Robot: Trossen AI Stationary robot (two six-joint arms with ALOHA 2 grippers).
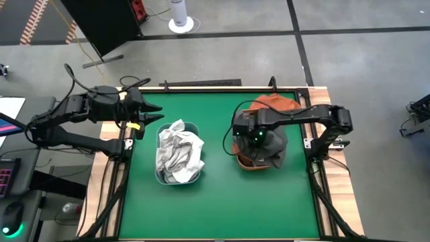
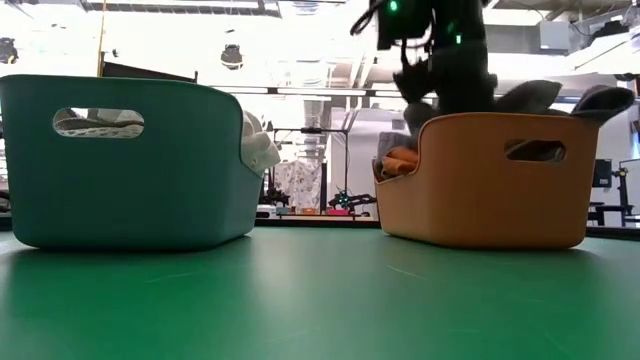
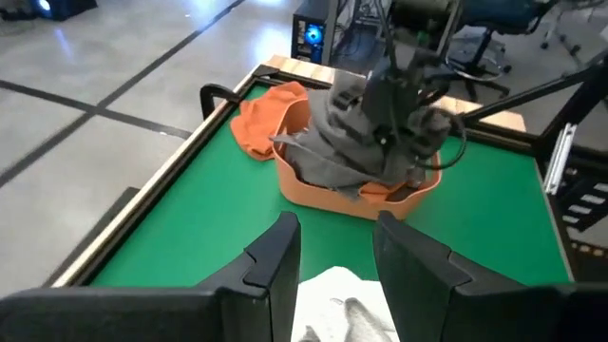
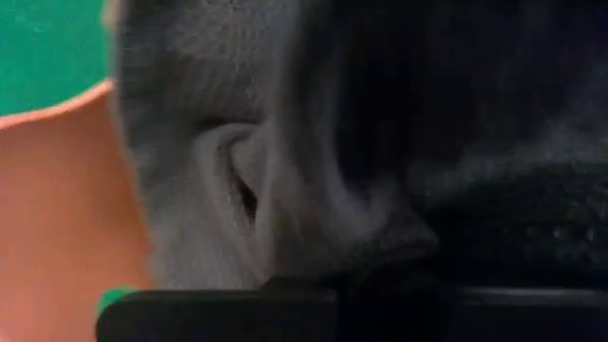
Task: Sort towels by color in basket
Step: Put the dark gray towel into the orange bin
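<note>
Sorting looks well advanced. One towel lies loose on the green table (image 1: 215,202); all the other cloth in sight is in or draped on a basket. The teal basket (image 2: 120,165), left of centre, holds a heap of white and pale grey towels (image 1: 179,153). The orange basket (image 2: 490,180), to the right, holds dark grey towels (image 3: 347,142), and a rust-orange towel (image 3: 266,119) lies beyond its far rim on the table. Pale in one, dark and orange in the other: the split by colour appears to hold. What seems left is to settle the last dark piece, and to put in the orange towel that lies outside.

The right gripper (image 1: 259,138) is down over the orange basket, in among the dark grey cloth. Its wrist camera sees almost nothing but grey folds pressed close against it. Its jaws are clenched nearly together, with grey fabric bunched right at them, so I judge that it pinches a fold of a dark grey towel, though the pinch point itself is hidden.

The left gripper (image 3: 332,261) waits at the table's left edge, just beside the teal basket. Its fingers (image 3: 275,256) stand partly apart and hold nothing; the white heap lies below them, untouched.
</note>
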